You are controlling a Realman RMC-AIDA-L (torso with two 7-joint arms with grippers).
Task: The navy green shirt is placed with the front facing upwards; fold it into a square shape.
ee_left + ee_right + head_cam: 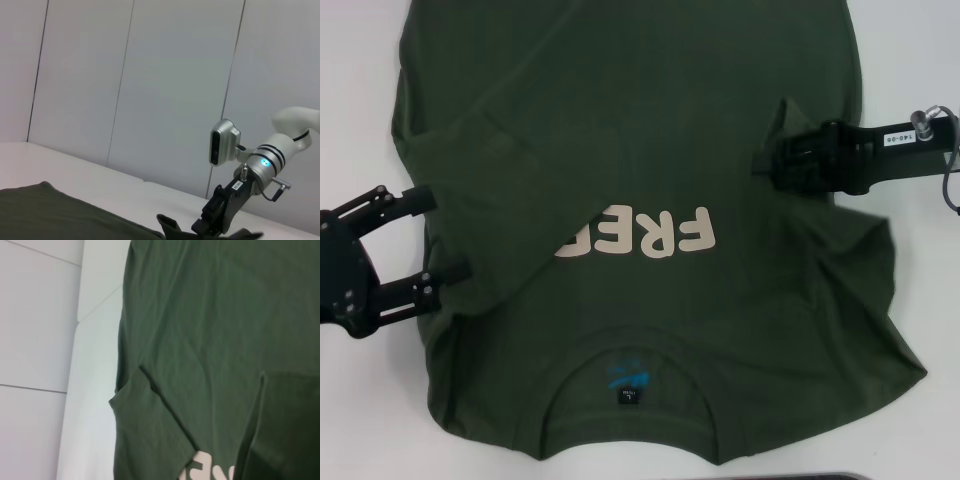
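The navy green shirt (650, 200) lies spread on the white desk (360, 420), front up, its ribbed collar (620, 385) toward the robot and the cream "FREE!" lettering (640, 235) across the chest. The left sleeve side is folded inward over the front, its edge covering the end of the lettering so that only "FRE" and part of another letter show. A small black neck label (628, 398) with blue print above it sits inside the collar.

The left end effector (440, 235) sits at the shirt's left edge, its two fingers (415, 200) spread apart, released, tips well above the folded cloth. The right end effector (765, 165) reaches in from the right over the shirt's right side, where a small peak of fabric stands up beside it; whether its fingers are clenched on the cloth cannot be told

In the left wrist view the right arm (265, 165) shows across the desk, with the dark cloth bunched at its tip
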